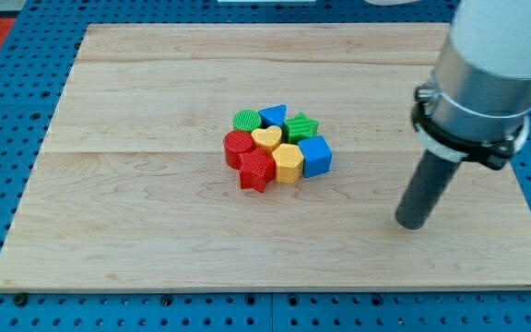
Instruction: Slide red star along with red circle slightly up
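The red star [256, 171] lies at the lower left of a tight cluster of blocks near the board's middle. The red circle [238, 147] touches it just above and to the left. My tip [412, 223] is on the board at the view's right, well to the right of the cluster and slightly lower than the red star, touching no block.
The cluster also holds a yellow heart [266, 138], a yellow hexagon [288, 162], a blue cube [315, 155], a blue triangle [273, 116], a green circle [246, 120] and a green star [300, 126]. The wooden board [136, 212] lies on a blue pegboard.
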### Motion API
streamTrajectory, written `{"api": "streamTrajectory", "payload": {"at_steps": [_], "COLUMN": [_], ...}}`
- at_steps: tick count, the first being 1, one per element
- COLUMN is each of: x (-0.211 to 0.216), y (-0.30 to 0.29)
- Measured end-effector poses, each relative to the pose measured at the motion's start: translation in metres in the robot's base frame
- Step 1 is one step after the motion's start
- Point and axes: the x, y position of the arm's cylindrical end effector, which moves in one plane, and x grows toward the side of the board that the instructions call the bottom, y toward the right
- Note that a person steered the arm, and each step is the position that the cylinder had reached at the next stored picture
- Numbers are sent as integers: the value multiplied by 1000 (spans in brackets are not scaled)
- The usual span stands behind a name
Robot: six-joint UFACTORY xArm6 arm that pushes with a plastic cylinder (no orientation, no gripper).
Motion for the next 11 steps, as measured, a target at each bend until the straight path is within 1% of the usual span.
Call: {"api": "streamTrajectory", "payload": {"at_steps": [2, 3, 4, 7, 8, 9, 10, 11], "x": [6, 12, 6, -35, -52, -41, -41, -75], "y": [-9, -52, -80, -89, -124, -137, -145, -179]}}
